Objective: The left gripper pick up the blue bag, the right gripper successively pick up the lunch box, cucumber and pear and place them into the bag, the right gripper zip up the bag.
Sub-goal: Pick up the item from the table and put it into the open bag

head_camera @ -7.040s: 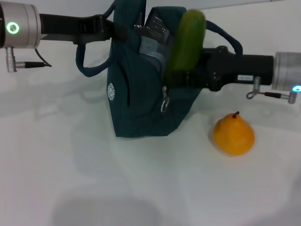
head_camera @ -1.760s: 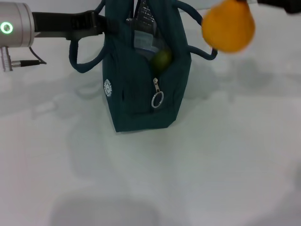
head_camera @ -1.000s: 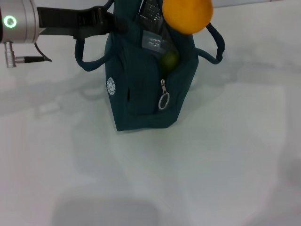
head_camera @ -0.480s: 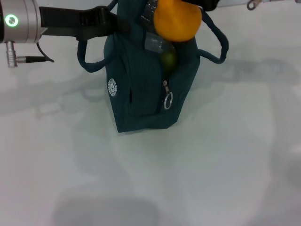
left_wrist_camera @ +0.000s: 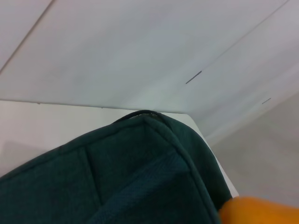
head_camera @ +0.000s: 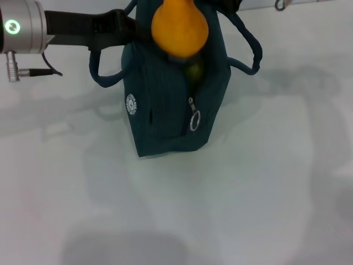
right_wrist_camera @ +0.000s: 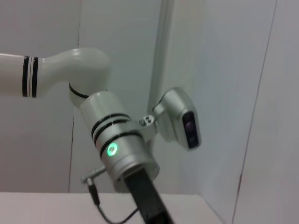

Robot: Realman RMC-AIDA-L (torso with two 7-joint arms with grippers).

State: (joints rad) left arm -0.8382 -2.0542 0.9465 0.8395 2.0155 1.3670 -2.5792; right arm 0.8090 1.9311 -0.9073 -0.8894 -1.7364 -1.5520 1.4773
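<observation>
We are looking at the dark teal-blue fabric bag (head_camera: 174,105) standing upright on the white table (head_camera: 248,199), our black left gripper (head_camera: 129,28) clamped on its upper rim. The plump orange-yellow pear (head_camera: 180,28) is hanging right over the bag's open mouth. Our right gripper (head_camera: 229,4) is barely showing at the top edge; its fingers are closed on the pear. The dark green cucumber (head_camera: 194,70) is peeking out from inside the bag.

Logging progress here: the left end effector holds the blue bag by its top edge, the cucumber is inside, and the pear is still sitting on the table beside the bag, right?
Not quite. The pear is not on the table; the head view shows it in the air over the blue bag opening. The rest stands: the left end effector holds the bag's top edge, and the cucumber is inside.
</observation>
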